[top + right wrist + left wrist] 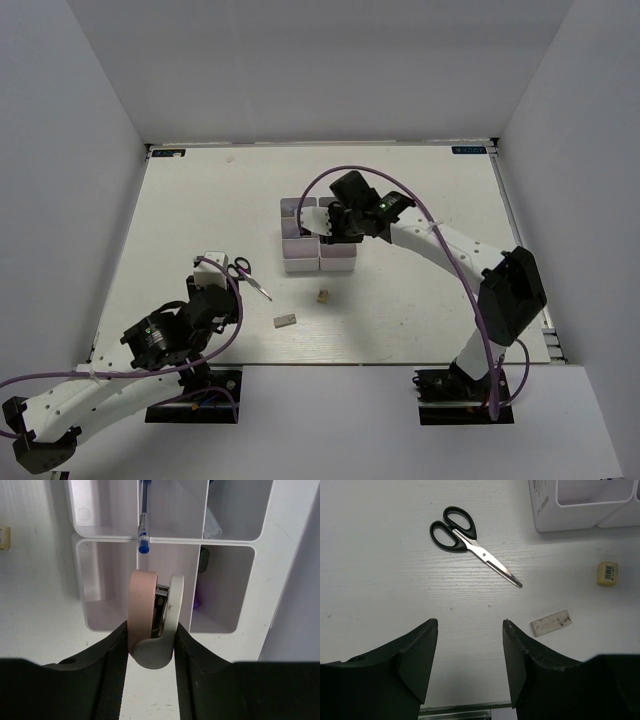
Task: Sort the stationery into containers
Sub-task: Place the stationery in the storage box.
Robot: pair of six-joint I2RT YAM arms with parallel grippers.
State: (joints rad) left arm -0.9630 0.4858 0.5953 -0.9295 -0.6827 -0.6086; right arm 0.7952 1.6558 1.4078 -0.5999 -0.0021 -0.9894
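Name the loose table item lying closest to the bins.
The beige eraser, just in front of the bins; the scissors and the grey-white flat block lie farther away.

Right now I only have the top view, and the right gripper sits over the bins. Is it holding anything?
Observer: Yes. The right wrist view shows the right gripper shut on the stapler, pink side left and white side right.
Operator: Anything sorted yet?
Observer: A blue pen is in the bins, its end poking over a dividing wall.
Operator: And the other arm?
Observer: The left wrist view shows the left gripper open and empty, with the scissors lying closed ahead of it.
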